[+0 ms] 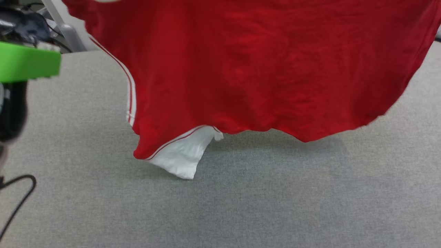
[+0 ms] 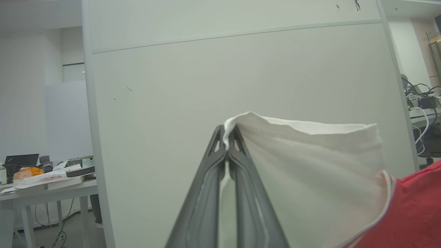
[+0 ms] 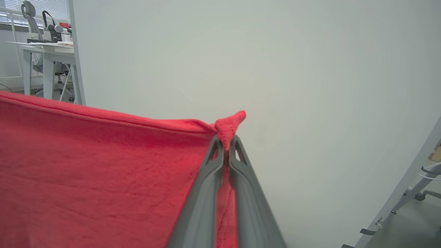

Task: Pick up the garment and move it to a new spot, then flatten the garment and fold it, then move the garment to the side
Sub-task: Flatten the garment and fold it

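The garment, a red shirt with white sleeves and striped trim, hangs spread across the top of the head view, lifted above the grey table. One white sleeve dangles at its lower left and reaches down close to the table. In the left wrist view my left gripper is shut on the edge of a white sleeve. In the right wrist view my right gripper is shut on a red corner of the garment, which stretches away to the left.
A green block and a dark blurred part sit at the left edge of the head view, with a black cable on the table below. A pale partition wall stands behind. Desks with clutter lie beyond.
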Available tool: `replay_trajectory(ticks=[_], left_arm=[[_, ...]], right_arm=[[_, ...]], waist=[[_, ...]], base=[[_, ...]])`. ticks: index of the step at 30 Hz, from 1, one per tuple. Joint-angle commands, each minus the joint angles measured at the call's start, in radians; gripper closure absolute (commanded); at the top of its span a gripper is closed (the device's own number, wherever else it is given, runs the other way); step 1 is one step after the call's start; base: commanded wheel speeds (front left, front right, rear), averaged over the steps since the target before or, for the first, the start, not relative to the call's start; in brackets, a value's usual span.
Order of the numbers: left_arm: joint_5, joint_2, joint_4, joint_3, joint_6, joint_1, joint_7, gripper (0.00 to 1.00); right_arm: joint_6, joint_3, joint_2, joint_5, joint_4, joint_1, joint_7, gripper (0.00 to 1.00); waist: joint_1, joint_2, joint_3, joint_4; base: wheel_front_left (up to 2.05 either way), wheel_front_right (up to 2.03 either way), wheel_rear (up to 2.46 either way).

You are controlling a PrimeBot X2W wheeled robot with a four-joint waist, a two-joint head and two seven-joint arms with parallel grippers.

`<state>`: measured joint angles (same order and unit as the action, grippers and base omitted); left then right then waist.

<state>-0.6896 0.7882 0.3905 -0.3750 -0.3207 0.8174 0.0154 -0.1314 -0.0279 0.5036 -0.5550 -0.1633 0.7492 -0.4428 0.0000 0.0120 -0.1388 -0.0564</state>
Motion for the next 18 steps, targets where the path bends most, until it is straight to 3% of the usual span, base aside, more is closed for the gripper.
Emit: replay_trajectory(ticks=[1, 9, 18], left_arm=[[0.026, 0.012, -0.013, 0.005, 0.014, 0.047, -0.005, 1.0], [0.061, 0.053, -0.139, -0.014, 0.135, 0.309, -0.08, 1.0], [0.151, 0.034, -0.445, -0.084, 0.313, 0.685, -0.131, 1.0]], right_arm=[[0.001, 0.008, -0.005, 0.012, -0.008, 0.027, 0.009, 1.0], [0.001, 0.026, -0.002, 0.024, 0.034, 0.159, 0.026, 1.0], [0.001, -0.041, 0.004, 0.073, 0.256, 0.433, 0.118, 1.0]], waist=[[0.0, -0.012, -0.052, -0.017], [0.0, -0.012, -0.222, -0.026], [0.0, -0.012, -0.413, -0.024]], base=[[0.0, 0.0, 0.0], [0.0, 0.0, 0.0], [0.0, 0.0, 0.0]])
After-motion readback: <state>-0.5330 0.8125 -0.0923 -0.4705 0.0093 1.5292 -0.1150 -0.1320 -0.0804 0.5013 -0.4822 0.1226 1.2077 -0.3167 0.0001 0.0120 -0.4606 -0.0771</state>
